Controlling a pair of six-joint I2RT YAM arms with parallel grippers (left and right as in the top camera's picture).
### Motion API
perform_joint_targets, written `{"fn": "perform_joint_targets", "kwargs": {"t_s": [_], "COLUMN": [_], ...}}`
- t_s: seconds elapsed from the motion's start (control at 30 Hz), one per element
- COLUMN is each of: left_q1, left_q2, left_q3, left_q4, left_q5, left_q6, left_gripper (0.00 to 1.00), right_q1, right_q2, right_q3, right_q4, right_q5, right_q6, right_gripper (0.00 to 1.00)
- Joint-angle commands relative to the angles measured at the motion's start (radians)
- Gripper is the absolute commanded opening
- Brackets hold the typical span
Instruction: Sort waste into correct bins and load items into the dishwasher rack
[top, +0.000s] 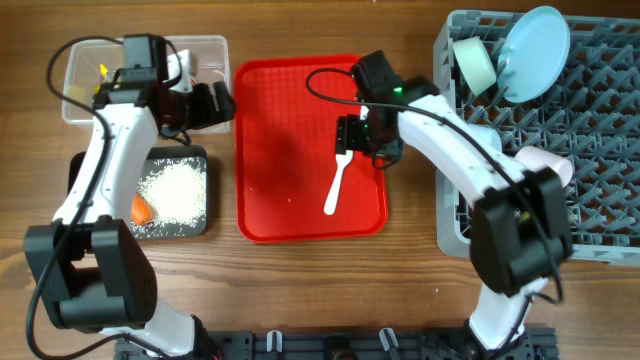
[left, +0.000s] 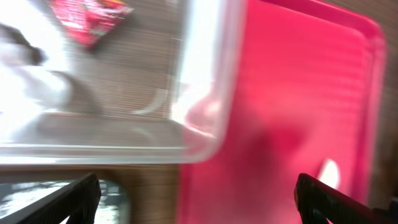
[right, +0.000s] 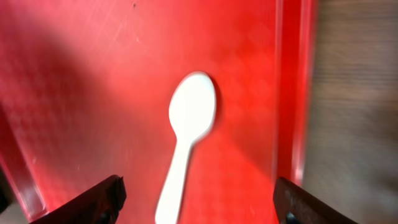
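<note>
The white spoon (top: 336, 185) lies on the red tray (top: 270, 200), bowl end pointing away in the right wrist view (right: 189, 124). My right gripper (top: 362, 135) (right: 199, 202) hovers open over its handle, the fingers (right: 93, 202) standing wide on either side and not touching it. My left gripper (top: 200, 103) (left: 199, 199) is open and empty at the clear tub's (top: 80, 60) right edge. The tub (left: 124, 93) holds a red wrapper (left: 87, 18), white tissue (left: 31, 68) and a yellow wrapper (top: 103, 70). The grey rack (top: 600, 150) carries the blue plate (top: 535, 40) and a bowl (top: 475, 62).
The black tray (top: 190, 225) at front left holds loose rice (top: 175, 190) and the carrot (top: 141, 210). The red tray's raised rim (right: 292, 93) runs close to the right of the spoon, with bare wood beyond it. The right arm's base stands in front of the rack.
</note>
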Motion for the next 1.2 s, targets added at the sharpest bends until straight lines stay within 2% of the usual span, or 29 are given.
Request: {"fn": "perform_joint_targets", "kwargs": {"t_s": [0.0,0.17,0.33,0.47,0.5,0.53,0.63,0.67,0.9,1.0,1.03,1.1,1.17], "left_q1": [0.035,0.040,0.040,0.040,0.040,0.040,0.040,0.040,0.040,0.039,0.039,0.039,0.039], "left_q2": [-0.006,-0.006,-0.006,-0.006,-0.006,-0.005,-0.006,-0.006,-0.006,-0.006,-0.006,-0.006,-0.006], "left_q3": [0.001,0.001,0.001,0.001,0.001,0.001,0.001,0.001,0.001,0.001,0.001,0.001,0.001], "left_q4": [-0.002,-0.013,-0.028,-0.048,-0.052,-0.055,-0.057,-0.058,-0.064,-0.064,-0.064,-0.064,-0.064], "left_q5": [-0.102,-0.102,-0.102,-0.102,-0.102,-0.102,-0.101,-0.101,-0.101,-0.101,-0.102,-0.102,-0.101], "left_q6": [0.008,0.008,0.007,0.007,0.007,0.007,0.004,0.004,0.004,0.004,0.004,0.005,0.004], "left_gripper": [1.00,1.00,1.00,1.00,1.00,1.00,1.00,1.00,1.00,1.00,1.00,1.00,1.00], "right_q1": [0.000,0.000,0.000,0.000,0.000,0.000,0.000,0.000,0.003,0.033,0.051,0.092,0.134], "right_q2": [0.092,0.185,0.225,0.254,0.254,0.254,0.254,0.254,0.254,0.254,0.254,0.254,0.254], "right_q3": [0.011,0.010,-0.007,-0.010,-0.009,-0.010,-0.010,-0.009,-0.009,-0.009,-0.009,-0.009,-0.009], "right_q4": [0.051,0.091,0.190,0.210,0.221,0.246,0.248,0.249,0.282,0.305,0.312,0.338,0.368], "right_q5": [-0.125,-0.222,-0.309,-0.344,-0.347,-0.346,-0.346,-0.346,-0.380,-0.417,-0.417,-0.417,-0.391], "right_q6": [0.024,0.058,0.116,0.130,0.137,0.138,0.137,0.137,0.095,0.055,0.053,0.051,0.080], "right_gripper": [0.76,0.73,0.56,0.47,0.43,0.29,0.06,0.04,0.04,0.18,0.29,0.45,0.56]}}
